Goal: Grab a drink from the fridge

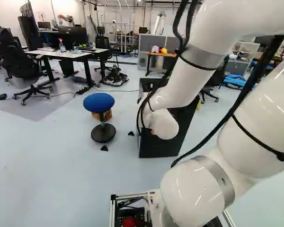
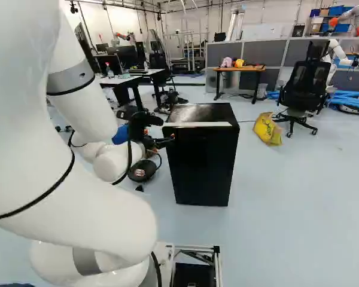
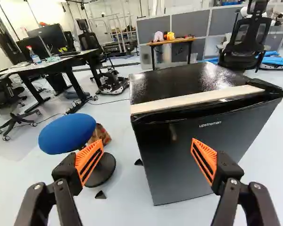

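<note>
We find the gripper (image 2: 163, 145) wide open, fingers well apart, nothing held btwn the orange pads (image 3: 88, 161). It sits nr. the fridge (image 2: 202, 164); contact, if any, we can't tell. Per wrist view, fridge is ahead of gripper, one finger in line w/ its front, the other in line w/ the blue stool (image 1: 99, 102). Fridge is a black unit, upright on floor, door apparently shut, w/ a pale strip (image 3: 193, 100) along top front edge. We note stool upright, L of fridge in L base view. In R base view we record a yellow bag (image 2: 267, 129) on floor, R of fridge, w/ a blk office chair (image 2: 305, 86) beyond it; farther back, a wood-top table (image 2: 246, 69) w/ small pink & yellow items on it.
</note>
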